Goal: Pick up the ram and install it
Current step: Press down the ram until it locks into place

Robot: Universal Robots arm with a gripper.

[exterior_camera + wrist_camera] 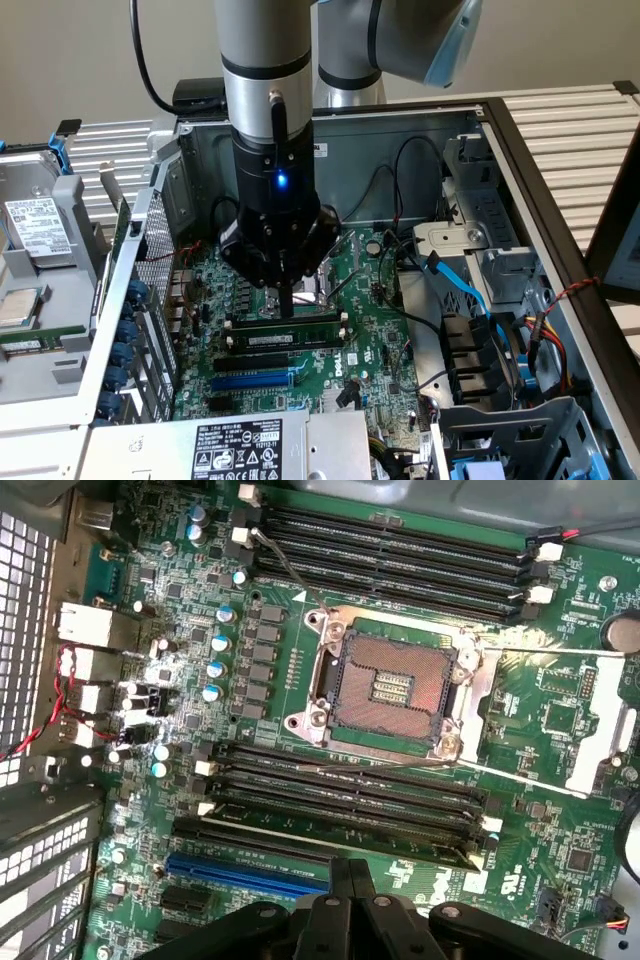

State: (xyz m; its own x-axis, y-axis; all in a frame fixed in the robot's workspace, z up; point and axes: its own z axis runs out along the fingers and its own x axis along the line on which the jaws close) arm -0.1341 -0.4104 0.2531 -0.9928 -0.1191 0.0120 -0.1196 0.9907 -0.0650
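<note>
The gripper (287, 300) has its jaws pressed together with nothing between them, the tip bearing down on or just above the top edge of the ram (290, 338), which sits upright in a black memory slot (285, 322) on the motherboard (370, 330), directly under the jaws. If the tip sits off the stick's centre, the push could tilt it, leaving one end unlatched or straining the board
</note>
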